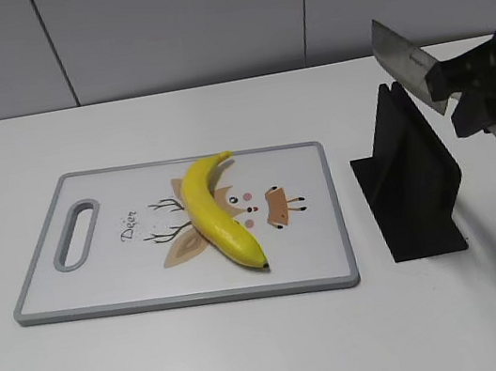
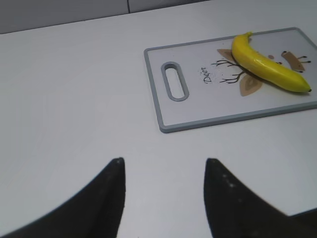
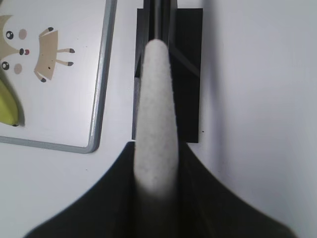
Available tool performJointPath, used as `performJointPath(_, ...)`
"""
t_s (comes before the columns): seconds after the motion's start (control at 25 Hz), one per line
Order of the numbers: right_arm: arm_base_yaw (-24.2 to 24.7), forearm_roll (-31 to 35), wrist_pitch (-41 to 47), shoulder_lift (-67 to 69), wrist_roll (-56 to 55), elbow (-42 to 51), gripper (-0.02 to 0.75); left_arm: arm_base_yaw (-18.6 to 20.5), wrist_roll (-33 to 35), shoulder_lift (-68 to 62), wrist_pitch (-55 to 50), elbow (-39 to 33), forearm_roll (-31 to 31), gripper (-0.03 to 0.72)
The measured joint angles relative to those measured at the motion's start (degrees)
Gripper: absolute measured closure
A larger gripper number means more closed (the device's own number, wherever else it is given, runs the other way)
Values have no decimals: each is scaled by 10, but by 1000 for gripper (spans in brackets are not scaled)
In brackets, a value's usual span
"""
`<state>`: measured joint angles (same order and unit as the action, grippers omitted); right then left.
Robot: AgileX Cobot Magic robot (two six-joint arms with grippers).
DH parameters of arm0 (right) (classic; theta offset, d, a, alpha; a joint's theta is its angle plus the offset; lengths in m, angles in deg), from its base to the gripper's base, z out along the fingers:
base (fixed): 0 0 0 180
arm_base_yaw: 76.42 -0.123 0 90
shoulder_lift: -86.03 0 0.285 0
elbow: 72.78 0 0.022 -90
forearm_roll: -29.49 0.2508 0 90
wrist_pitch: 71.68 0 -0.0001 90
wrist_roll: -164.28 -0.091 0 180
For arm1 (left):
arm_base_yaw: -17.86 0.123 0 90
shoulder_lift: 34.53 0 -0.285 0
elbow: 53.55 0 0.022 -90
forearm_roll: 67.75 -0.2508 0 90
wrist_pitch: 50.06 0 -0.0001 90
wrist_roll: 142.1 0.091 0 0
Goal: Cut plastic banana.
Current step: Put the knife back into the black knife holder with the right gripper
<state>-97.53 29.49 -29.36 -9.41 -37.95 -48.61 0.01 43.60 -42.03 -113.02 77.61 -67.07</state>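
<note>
The plastic banana [image 1: 215, 215] lies whole and diagonal on the grey-rimmed cutting board [image 1: 318, 231], stem toward the back. My right gripper [image 1: 485, 93] is shut on a knife [image 1: 406, 59] and holds it in the air above the black knife stand [image 1: 415, 186], to the right of the board. In the right wrist view the knife's pale handle [image 3: 156, 99] sits between the shut fingers [image 3: 156, 146], over the stand [image 3: 190, 74]. My left gripper [image 2: 165, 161] is open and empty over bare table, left of the board [image 2: 198, 106] and away from the banana [image 2: 267, 67].
The board has a handle slot [image 1: 77, 233] at its left end and a deer drawing. White table [image 1: 257, 355] surrounds it, with a grey wall behind. The stand is upright just right of the board.
</note>
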Motion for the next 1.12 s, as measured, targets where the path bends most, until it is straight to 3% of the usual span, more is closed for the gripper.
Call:
performJointPath(0.96, 0, 17, -21, 77, 1, 0, 554, 0, 1, 0, 4, 0, 0, 186)
performJointPath(1.04, 0, 39, -21, 77, 20, 0, 463, 0, 1, 0, 4, 0, 0, 186)
performJointPath(1.12, 0, 67, -20, 77, 47, 0, 303, 0, 1, 0, 4, 0, 0, 186)
